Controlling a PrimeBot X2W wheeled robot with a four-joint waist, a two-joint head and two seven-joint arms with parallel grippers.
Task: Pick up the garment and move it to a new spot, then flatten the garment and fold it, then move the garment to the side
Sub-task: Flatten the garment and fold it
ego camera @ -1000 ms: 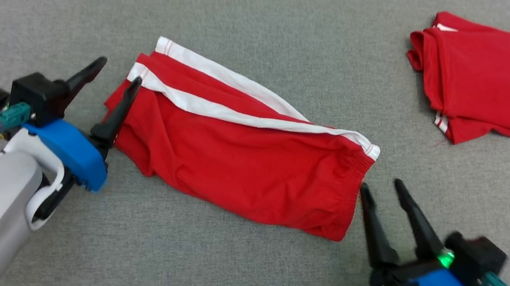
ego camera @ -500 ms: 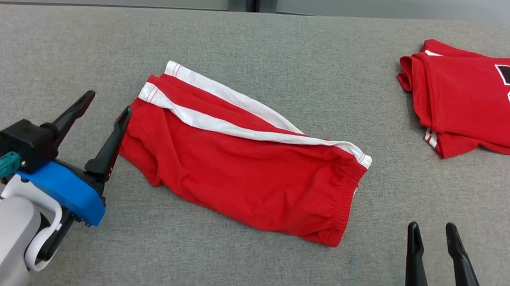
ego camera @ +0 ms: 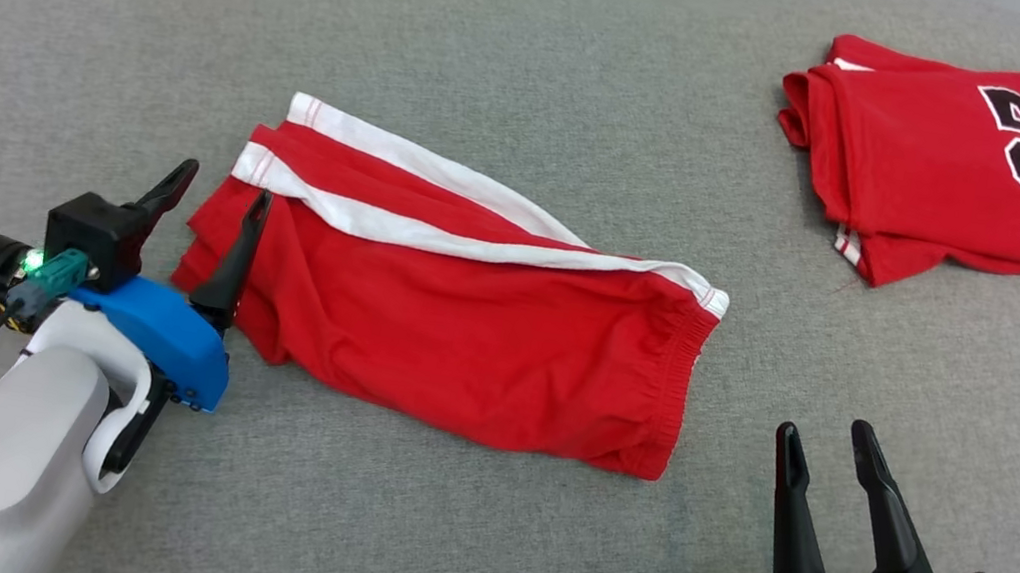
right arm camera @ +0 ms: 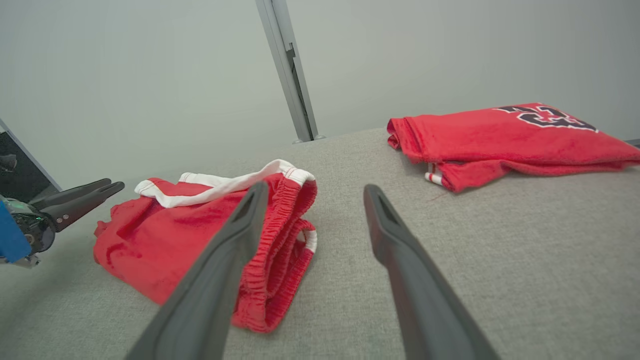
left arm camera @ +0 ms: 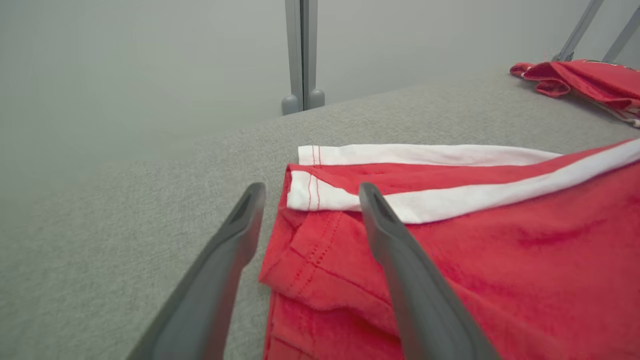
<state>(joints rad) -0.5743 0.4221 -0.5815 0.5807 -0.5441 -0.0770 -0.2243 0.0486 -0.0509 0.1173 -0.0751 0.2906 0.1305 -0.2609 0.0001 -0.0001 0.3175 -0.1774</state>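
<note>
- My left gripper (ego camera: 222, 183) (left arm camera: 311, 189): two long dark fingers spread wide, holding nothing. It sits at the left end of the garment. The outer finger is over bare upholstery and the inner finger is over red cloth. I cannot tell whether that finger touches the cloth.
- My right gripper (ego camera: 824, 430) (right arm camera: 316, 187): fingers likewise wide apart and empty. It hangs over the grey surface near the garment's waistband end and is clear of it.
- Red cloth shorts with white side stripes (ego camera: 461, 340) (left arm camera: 500, 260) (right arm camera: 175, 225): this is the task's garment.
  - They lie folded lengthwise in the middle of the surface, between my two grippers.
  - The leg hems point towards my left gripper, and the gathered elastic waistband points towards my right.
  - Two white stripes run along the far edge, one layer set slightly behind the other.
  - In the left wrist view, the stitched hem corner lies between my fingers.
- Red folded jersey with a black, white-edged "23" (ego camera: 941, 179) (right arm camera: 500, 135): it lies at the far right of the surface, well apart from the shorts, with the number facing up.
- Grey woven upholstered surface (ego camera: 554, 61): it bears both garments, and its far right corner is rounded.
- Grey upright metal post (left arm camera: 302, 50) (right arm camera: 290, 70): it stands behind the far edge of the surface, against a pale wall.
</note>
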